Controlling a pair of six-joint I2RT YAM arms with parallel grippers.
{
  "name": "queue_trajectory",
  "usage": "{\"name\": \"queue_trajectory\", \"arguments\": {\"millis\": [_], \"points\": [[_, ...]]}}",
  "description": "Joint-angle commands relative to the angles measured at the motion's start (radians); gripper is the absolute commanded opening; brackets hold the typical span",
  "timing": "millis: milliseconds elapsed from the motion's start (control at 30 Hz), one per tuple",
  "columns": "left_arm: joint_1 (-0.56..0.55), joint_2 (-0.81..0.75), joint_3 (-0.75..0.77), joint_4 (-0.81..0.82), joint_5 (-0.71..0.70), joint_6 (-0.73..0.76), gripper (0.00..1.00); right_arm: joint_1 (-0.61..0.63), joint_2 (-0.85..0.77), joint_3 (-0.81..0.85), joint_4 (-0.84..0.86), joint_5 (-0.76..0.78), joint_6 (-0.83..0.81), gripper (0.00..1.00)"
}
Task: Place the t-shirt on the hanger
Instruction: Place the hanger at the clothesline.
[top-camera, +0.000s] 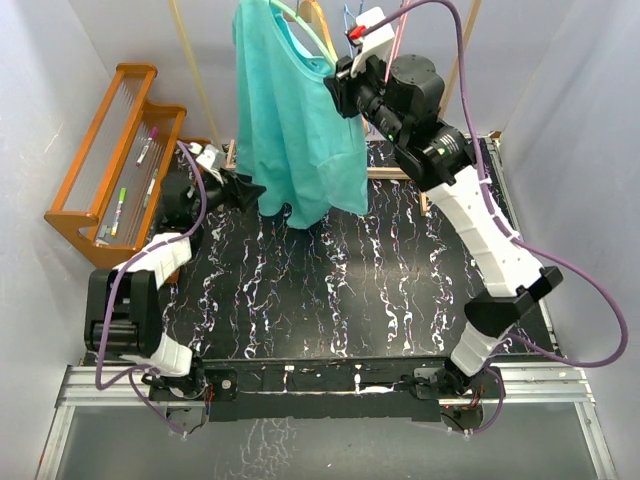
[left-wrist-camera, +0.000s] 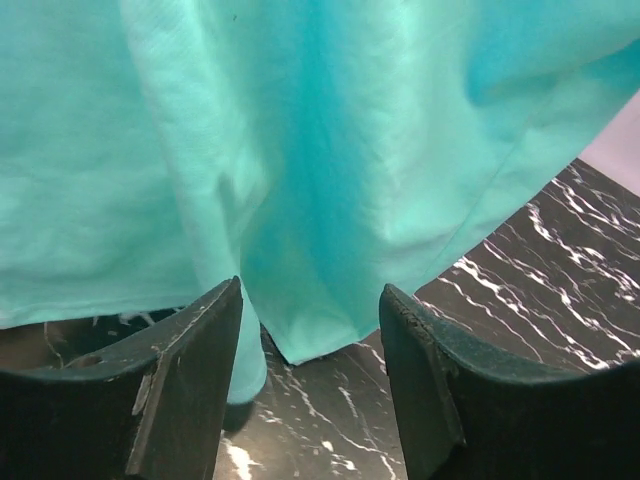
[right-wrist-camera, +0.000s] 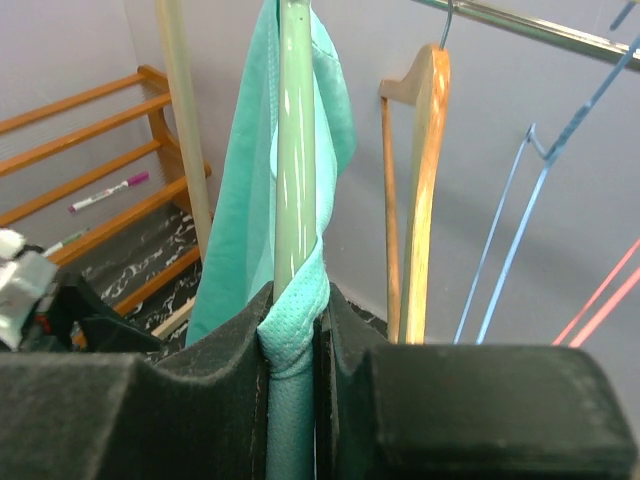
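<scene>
T-shirt (top-camera: 295, 130) high at the far middle, draped on hanger (right-wrist-camera: 295, 150), long way running straight down toward table (top-camera: 330, 290). Right gripper (right-wrist-camera: 295, 310) at the top right, pinched tight on hanger with some cloth caught in too. Left gripper (left-wrist-camera: 310, 290) low on the left, fingers apart, holding nothing. Bottom edge of cloth just beyond it, so likely the nearer one for a tug. No words or labels to read.
</scene>
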Motion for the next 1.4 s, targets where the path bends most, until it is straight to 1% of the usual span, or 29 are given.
{"name": "queue_trajectory", "arguments": {"millis": [0,67,167,267,400,567,733,933,1133,1267,1367], "points": [[0.038,-0.130,0.097,-0.185,-0.067,0.086,0.56,-0.010,0.065,0.165,0.128,0.031,-0.013,0.08],[0.050,-0.162,0.132,-0.249,-0.074,0.101,0.56,-0.011,0.127,0.207,0.116,0.036,-0.016,0.08],[0.063,-0.191,0.178,-0.315,-0.069,0.105,0.57,-0.012,0.178,0.237,0.115,0.042,-0.012,0.08],[0.065,-0.207,0.197,-0.332,-0.061,0.103,0.57,-0.013,0.211,0.230,0.119,0.046,-0.004,0.08],[0.066,-0.209,0.210,-0.321,-0.057,0.084,0.57,-0.014,0.218,0.185,0.174,0.054,0.006,0.08],[0.065,-0.208,0.214,-0.299,-0.049,0.063,0.57,-0.013,0.239,0.212,0.205,0.065,0.007,0.08],[0.065,-0.204,0.204,-0.276,-0.046,0.055,0.57,-0.012,0.224,0.212,0.242,0.070,0.012,0.08],[0.066,-0.200,0.189,-0.248,-0.042,0.042,0.57,-0.011,0.253,0.254,0.252,0.104,-0.004,0.08],[0.065,-0.204,0.176,-0.241,-0.032,0.044,0.57,-0.011,0.241,0.205,0.341,0.106,0.015,0.08],[0.066,-0.203,0.170,-0.234,-0.026,0.043,0.57,-0.012,0.285,0.267,0.326,0.112,0.006,0.08],[0.066,-0.203,0.168,-0.227,-0.025,0.036,0.57,-0.013,0.305,0.282,0.326,0.119,0.001,0.08]]}}
